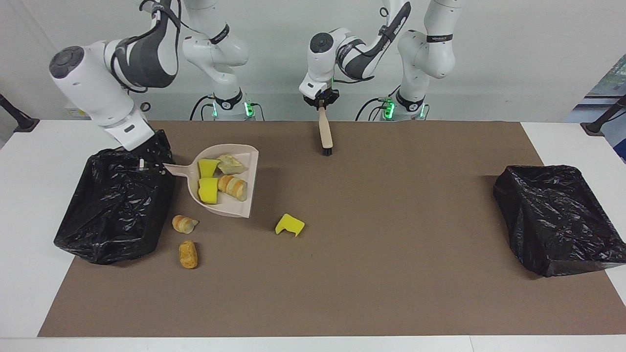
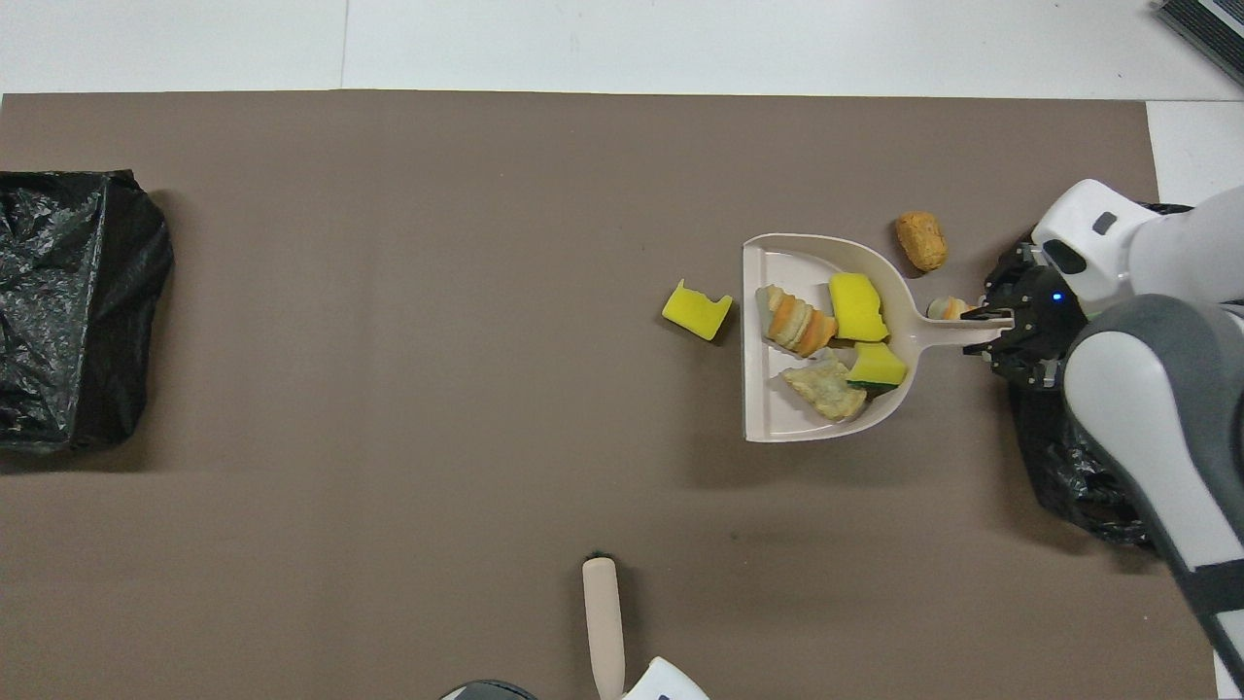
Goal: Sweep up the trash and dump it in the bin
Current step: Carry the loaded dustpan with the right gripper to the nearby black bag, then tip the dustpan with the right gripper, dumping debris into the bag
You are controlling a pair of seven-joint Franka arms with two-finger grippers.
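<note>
Your right gripper [image 1: 142, 167] is half lost against the black bin [image 1: 115, 205]; its jaws grip the dustpan [image 2: 787, 423] handle, four trash pieces [image 2: 795, 323] inside. The left gripper [image 1: 321, 103] has its jaws closed on the brush [image 1: 324, 134], which the overhead view cuts off. One yellow sponge [image 1: 289, 225] and two bread lumps [image 1: 185, 224] lie loose on the open mat [image 1: 391, 274].

Left gripper [image 2: 637, 692] cut off below

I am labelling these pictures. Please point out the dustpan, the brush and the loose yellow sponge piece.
dustpan [image 1: 243, 208]: facing view, bare floor near its open lip.
brush [image 1: 324, 131]: facing view, handle middle.
loose yellow sponge piece [image 2: 696, 311]: overhead view, top face.
</note>
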